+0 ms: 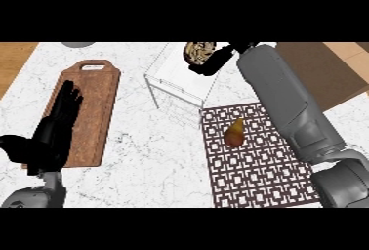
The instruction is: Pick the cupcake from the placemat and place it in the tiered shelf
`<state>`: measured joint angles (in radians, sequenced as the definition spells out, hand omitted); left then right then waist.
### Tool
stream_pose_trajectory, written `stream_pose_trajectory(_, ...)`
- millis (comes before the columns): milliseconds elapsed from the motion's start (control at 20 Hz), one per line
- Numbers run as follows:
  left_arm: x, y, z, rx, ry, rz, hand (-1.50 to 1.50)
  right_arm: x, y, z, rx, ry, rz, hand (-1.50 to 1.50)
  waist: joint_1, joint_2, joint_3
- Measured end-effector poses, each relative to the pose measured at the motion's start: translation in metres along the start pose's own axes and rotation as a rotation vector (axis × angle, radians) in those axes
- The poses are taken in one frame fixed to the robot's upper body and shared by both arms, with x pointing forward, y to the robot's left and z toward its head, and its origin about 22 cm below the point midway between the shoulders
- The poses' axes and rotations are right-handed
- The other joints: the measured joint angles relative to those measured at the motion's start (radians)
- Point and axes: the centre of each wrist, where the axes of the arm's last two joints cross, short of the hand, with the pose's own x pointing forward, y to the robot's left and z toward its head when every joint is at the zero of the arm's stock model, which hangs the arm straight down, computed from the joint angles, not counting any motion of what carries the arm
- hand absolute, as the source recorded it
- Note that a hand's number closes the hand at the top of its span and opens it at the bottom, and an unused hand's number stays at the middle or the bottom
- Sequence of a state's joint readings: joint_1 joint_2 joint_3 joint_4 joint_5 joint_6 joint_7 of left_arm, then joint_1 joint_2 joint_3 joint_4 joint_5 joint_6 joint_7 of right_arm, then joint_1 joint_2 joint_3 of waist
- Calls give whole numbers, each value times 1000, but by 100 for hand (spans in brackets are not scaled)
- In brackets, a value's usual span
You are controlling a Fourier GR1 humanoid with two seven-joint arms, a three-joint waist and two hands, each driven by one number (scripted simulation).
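The right hand (216,59) has its fingers curled round the cupcake (198,51), directly over the tiered shelf (180,73), whose top tier lies just beneath them; the left hand (61,114) rests with fingers straight.

Cupcake (199,52): brown with pale swirls on top, small and round, at the far edge of the view, above the top level of the tiered shelf (180,80); partly hidden by dark fingers. Tiered shelf: white, thin frame and flat white top, upright on the marble, just beyond the placemat (259,166). Placemat: dark brown with pale lattice pattern, lying flat, near-right of the shelf.
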<state>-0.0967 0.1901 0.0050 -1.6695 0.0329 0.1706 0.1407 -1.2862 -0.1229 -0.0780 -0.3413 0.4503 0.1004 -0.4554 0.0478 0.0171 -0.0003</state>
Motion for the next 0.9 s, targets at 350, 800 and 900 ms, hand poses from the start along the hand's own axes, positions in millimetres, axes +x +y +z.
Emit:
stream_pose_trajectory(350, 5, -5, -5, -11, -5, 1, 0, -2, 0, -3, 60, 28, -45, -150, 13, 7, 0)
stream_pose_trajectory(800, 7, -5, -3, -14, -14, 3, 0, 2, -19, -5, 36, -40, -203, -150, 15, 6, 0)
stream_pose_trajectory(900, 10, -2, -6, -17, -15, 5, 0, -1, -29, -2, 9, -43, -244, -150, 15, 7, 0)
